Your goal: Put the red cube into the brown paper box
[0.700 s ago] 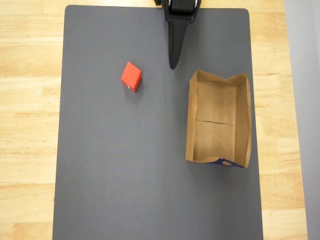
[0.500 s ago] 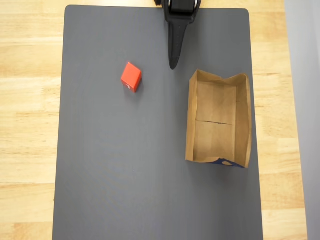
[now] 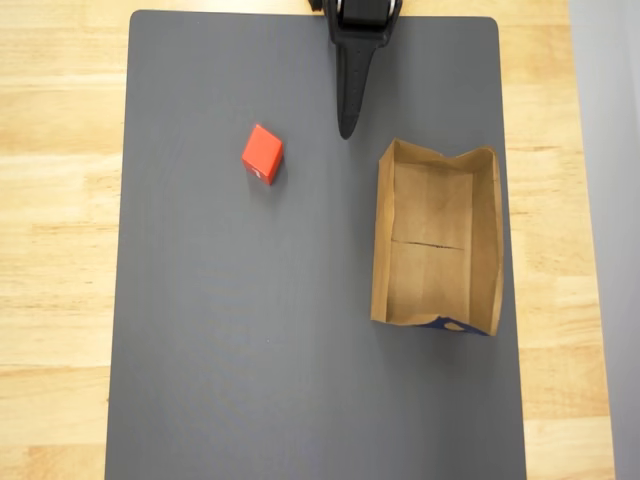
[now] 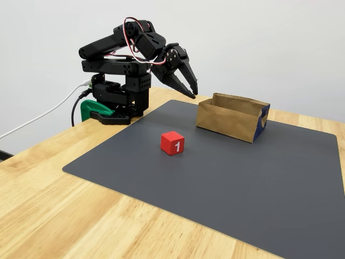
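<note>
Locate the hand [image 4: 192, 91] at the far edge of the grey mat [image 3: 300, 350]. In the fixed view you see it raised above the mat surface, pointing down and toward the right. Its two fingers [image 4: 178, 81] are closed together, and nothing is held between them. In the overhead view the hand [image 3: 346, 128] appears as a single dark tapered shape reaching in from the top edge, so you cannot tell the two fingers apart there.

Note the black arm [image 4: 118, 59] behind the hand. It is folded back over its base, which is fixed at the far left of the desk [image 4: 48, 210] beside a green clamp [image 4: 91, 109]. Red and white wires loop over the upper joint.

Find the red cube [image 3: 262, 153] on the mat, left of the fingertips in the overhead view and apart from them. It sits turned at an angle to the mat edges. In the fixed view the red cube [image 4: 172, 143] shows a white numeral "1" on the face toward the camera.

Find the brown paper box [image 3: 482, 240] on the right side of the mat in the overhead view, just beyond the fingertips and well apart from the cube. It lies open side up, with a crease across its floor and a dark blue patch at its near end. In the fixed view the brown paper box [image 4: 229, 120] stands below and right of the hand, not touching it.
</note>
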